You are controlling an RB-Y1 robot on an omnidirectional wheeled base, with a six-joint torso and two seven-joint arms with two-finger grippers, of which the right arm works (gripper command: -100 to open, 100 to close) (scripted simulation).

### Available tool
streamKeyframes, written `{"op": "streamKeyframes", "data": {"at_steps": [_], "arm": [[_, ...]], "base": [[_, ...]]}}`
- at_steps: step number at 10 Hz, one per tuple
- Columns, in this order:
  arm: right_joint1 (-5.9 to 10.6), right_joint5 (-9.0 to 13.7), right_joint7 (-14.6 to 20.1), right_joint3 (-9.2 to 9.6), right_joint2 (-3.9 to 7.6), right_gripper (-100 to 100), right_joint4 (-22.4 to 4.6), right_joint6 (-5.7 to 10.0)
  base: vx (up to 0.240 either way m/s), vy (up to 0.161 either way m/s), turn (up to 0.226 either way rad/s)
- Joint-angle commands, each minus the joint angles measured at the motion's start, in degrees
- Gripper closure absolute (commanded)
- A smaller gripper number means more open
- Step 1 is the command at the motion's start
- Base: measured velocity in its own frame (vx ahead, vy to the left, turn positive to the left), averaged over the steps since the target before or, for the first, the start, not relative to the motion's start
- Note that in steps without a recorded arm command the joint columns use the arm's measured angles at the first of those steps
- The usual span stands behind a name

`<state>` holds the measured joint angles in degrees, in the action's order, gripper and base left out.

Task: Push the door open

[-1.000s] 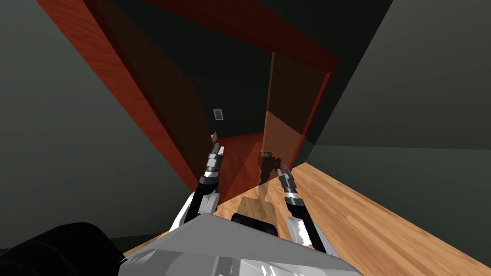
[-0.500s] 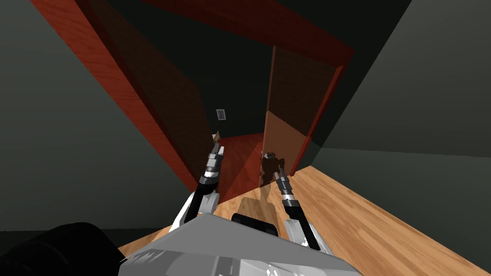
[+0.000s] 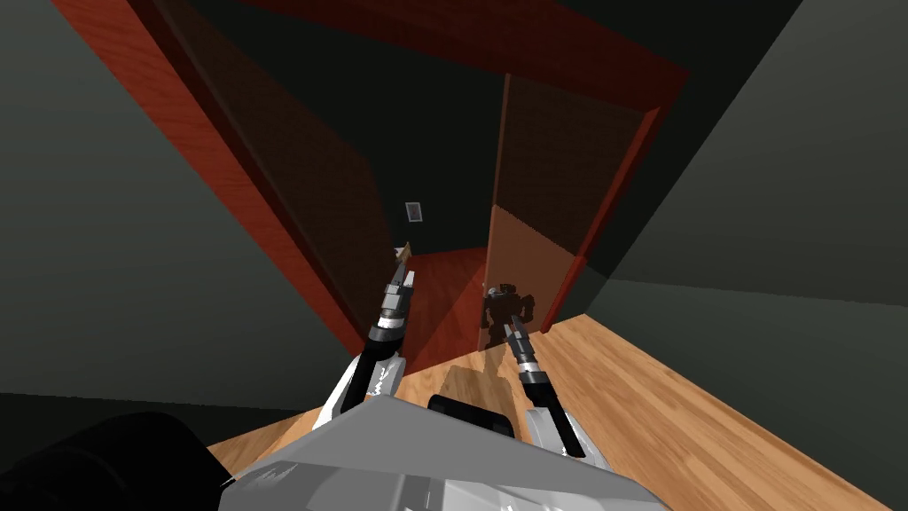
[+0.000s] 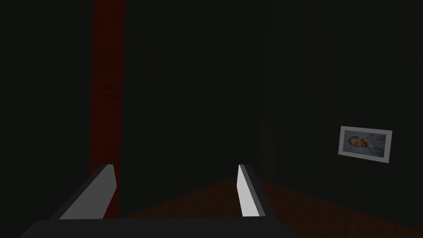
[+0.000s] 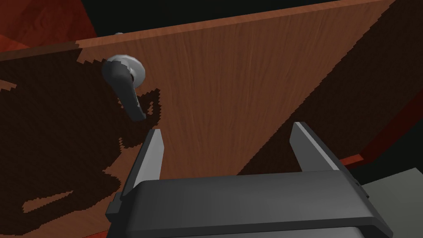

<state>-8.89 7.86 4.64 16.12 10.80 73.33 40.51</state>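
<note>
**Right hand** (image 5: 227, 129): the fingers are spread wide with nothing between them. Both tips point at the brown wooden face of the door (image 5: 248, 70) and are still short of it. They do not touch the panel yet. One finger lies just beside the end of the grey lever handle (image 5: 124, 84) but apart from it, so the handle is not gripped.

**Right arm:** it reaches forward and low, with the forearm roughly straight and the hand in line with it. It points at the door panel near the handle, but has not reached it yet. The hand's shadow falls on the panel off to the left of the fingers, which suggests a clear gap.

**Left hand** (image 3: 401, 282): it is held forward at the left of the opening, near the red door frame (image 3: 226, 177). Its fingers stand wide apart and empty, and it is not engaged with the door.

**Door:** it is ahead and slightly right, hinged on the right side of the frame. It stands partly open into a dim room beyond, leaving a gap between its free edge and the left jamb. A light wooden floor (image 3: 674, 399) lies on the near side.

**Step in hand (judgement):** this is the approach before the push, with the door part open and not yet fully back.

**Next move (judgement):**
- Bring the hand up to the door, then apply steady forward pressure on the panel, following its arc as it turns away.
- Keep clear of the lever so a finger does not catch on it.
- Advance the base if the arm nears full reach.

**Risk (judgement):** the thin fingers could slide along the smooth face toward the free edge and slip off.
</note>
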Motion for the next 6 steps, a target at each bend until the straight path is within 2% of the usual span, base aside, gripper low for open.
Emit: {"op": "streamKeyframes", "data": {"at_steps": [1, 6], "arm": [[0.64, 0.2, 0.1, 0.78, 0.35, -100, -2.2, 0.39], [3.38, 0.8, 0.5, 2.83, 1.37, -100, -9.8, 1.82]], "base": [[0.072, -0.109, 0.101], [0.067, -0.099, 0.097]]}}
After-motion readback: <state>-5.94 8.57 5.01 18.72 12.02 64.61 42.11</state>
